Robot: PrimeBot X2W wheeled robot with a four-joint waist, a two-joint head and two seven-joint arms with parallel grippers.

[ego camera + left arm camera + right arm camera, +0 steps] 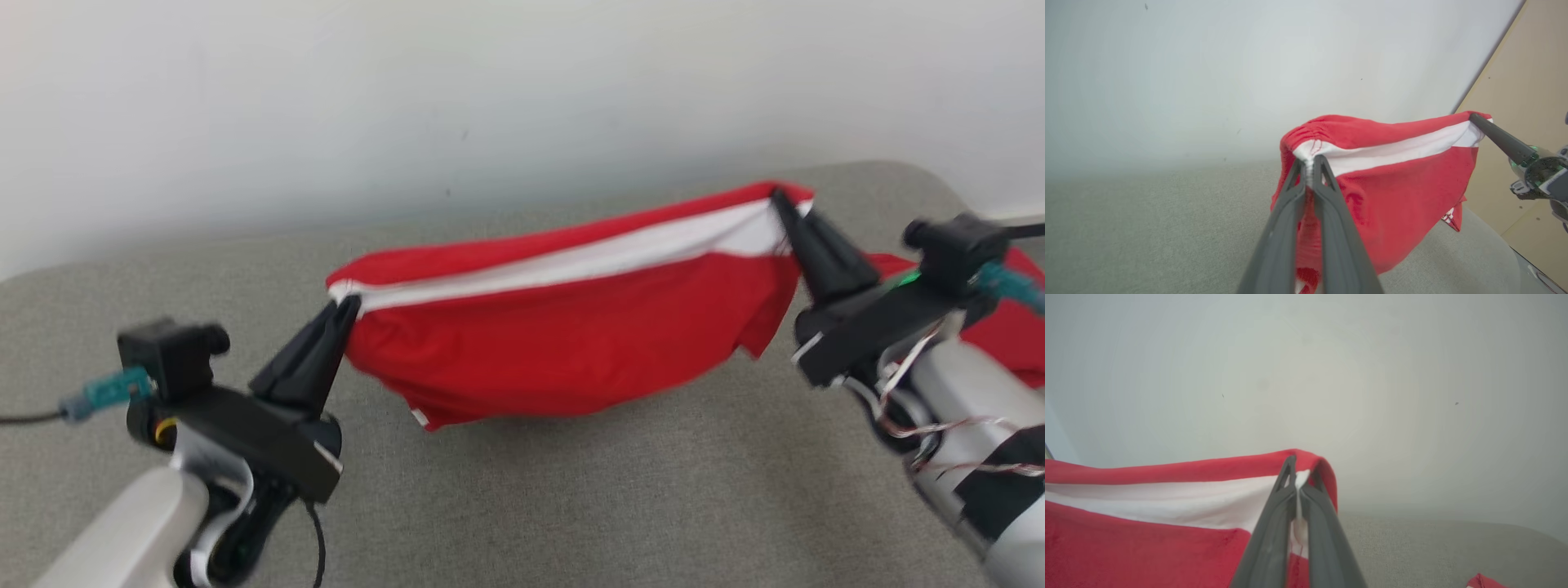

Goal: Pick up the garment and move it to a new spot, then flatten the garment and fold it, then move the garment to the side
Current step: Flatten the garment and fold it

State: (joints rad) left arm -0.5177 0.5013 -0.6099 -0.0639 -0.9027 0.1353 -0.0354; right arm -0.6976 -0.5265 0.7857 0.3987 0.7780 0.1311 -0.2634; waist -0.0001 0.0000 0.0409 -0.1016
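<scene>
Red cloth with a white band (571, 261) along its upper edge, the garment (563, 343) hangs stretched between the two grippers, lifted above the grey fabric surface (612, 506). The left gripper (347, 309) has its dark fingers pressed together on the garment's left corner, right where the white band ends. In the left wrist view the bunched cloth shows pinched between the fingertips. The right gripper (777, 198) is clamped on the opposite corner, higher and farther back, so the top edge slopes up toward the robot's right. Between the two grips the body of the garment sags in a loose belly, its lowest fold close over the surface; whether it touches cannot be told. A pale wall (490, 98) stands behind. Another red patch (1008, 327) lies on the surface beyond the right forearm; whether it belongs to the same garment is unclear.
</scene>
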